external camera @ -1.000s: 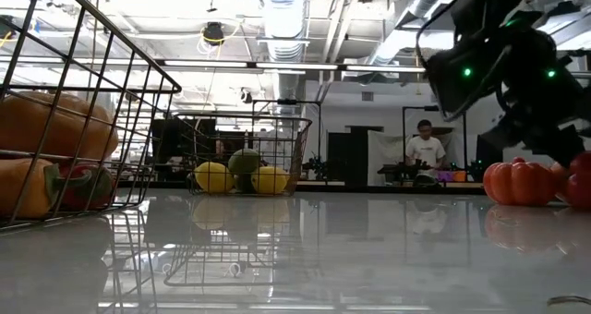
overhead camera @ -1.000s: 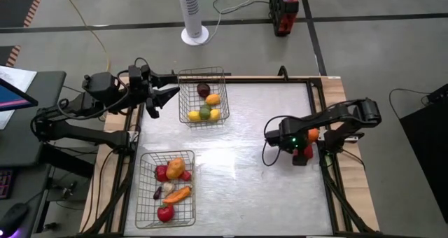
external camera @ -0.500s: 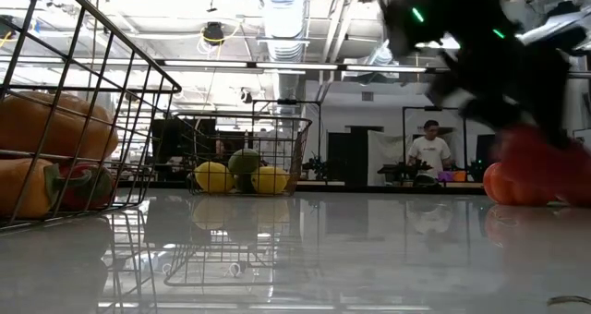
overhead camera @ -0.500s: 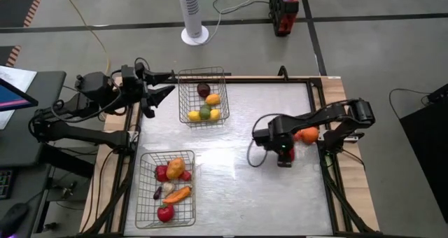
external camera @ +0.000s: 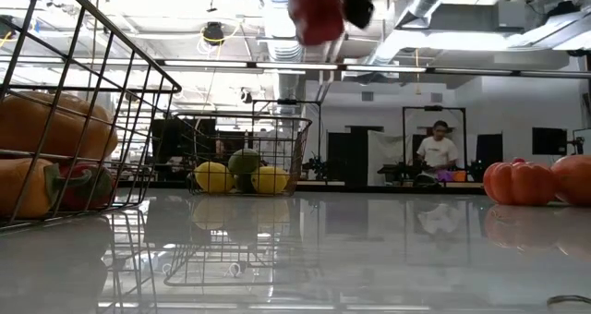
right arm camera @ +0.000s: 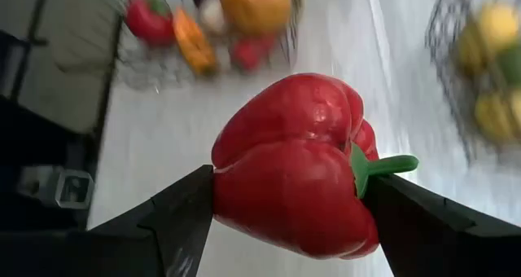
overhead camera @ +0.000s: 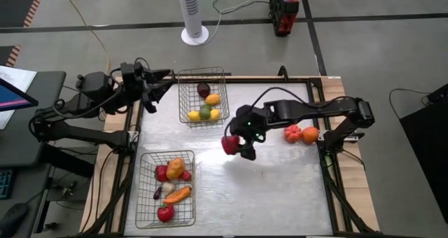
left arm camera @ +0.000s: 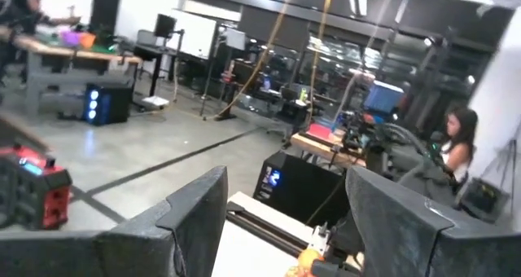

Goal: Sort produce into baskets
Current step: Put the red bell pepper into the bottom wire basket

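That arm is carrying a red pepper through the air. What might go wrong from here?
1. The right gripper holds the red pepper only by its rounded sides, high above the table; it might slip and roll.
2. The basket with peppers and a carrot already looks fairly full, so the pepper could land on other pieces and tumble.
3. It could end up in the fruit basket by mistake.

Red pepper (right arm camera: 293, 175), green stem; silver baskets (overhead camera: 204, 96).

no readable text, labels or signs anywhere
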